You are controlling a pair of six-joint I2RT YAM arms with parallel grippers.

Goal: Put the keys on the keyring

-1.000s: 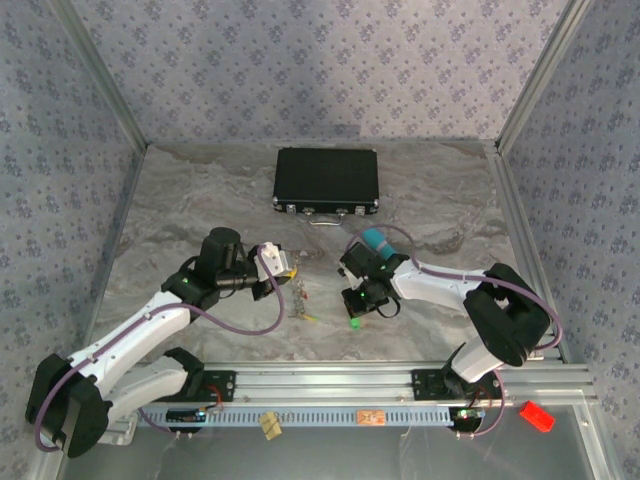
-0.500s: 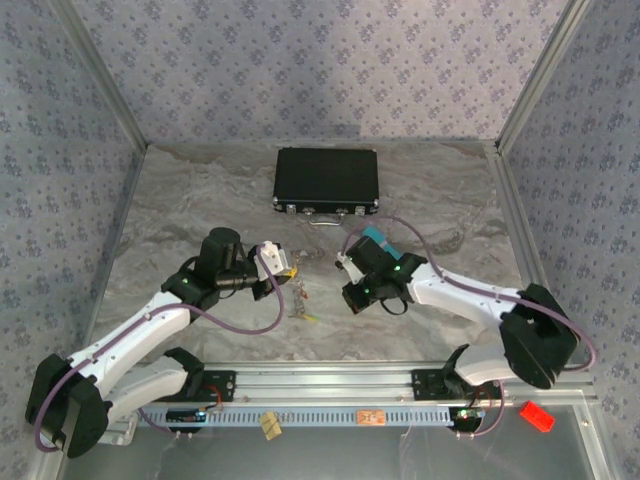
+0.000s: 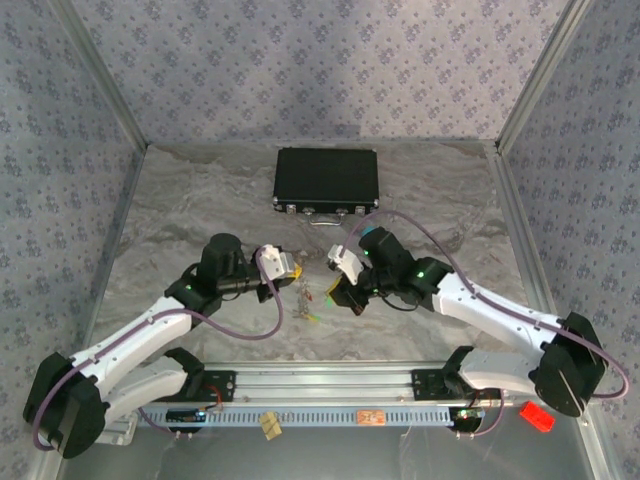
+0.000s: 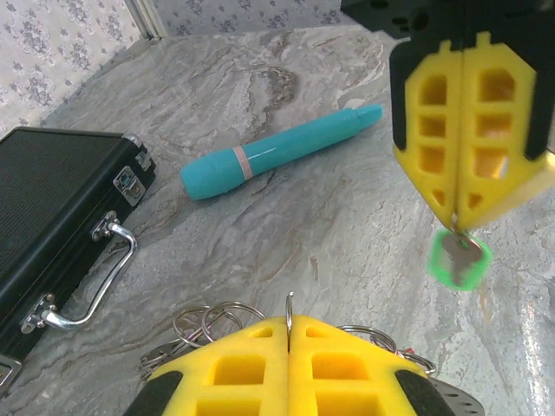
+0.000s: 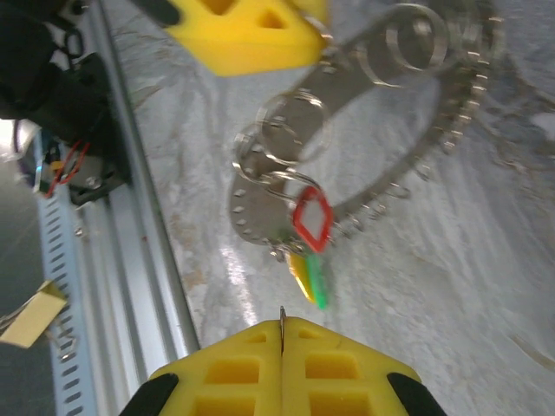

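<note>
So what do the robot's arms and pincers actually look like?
The left arm and right arm are chains of white tubes with black joints, each with a purple cable looping along it. The left gripper and right gripper have chunky yellow fingers with square cut-outs.

You can read no text, brand or number here; the orange label (image 3: 372, 417) on the front rail (image 3: 330, 378) is too small to make out.

Bright even light, faint soft shadows, top view sharp, right wrist view motion-blurred
</note>
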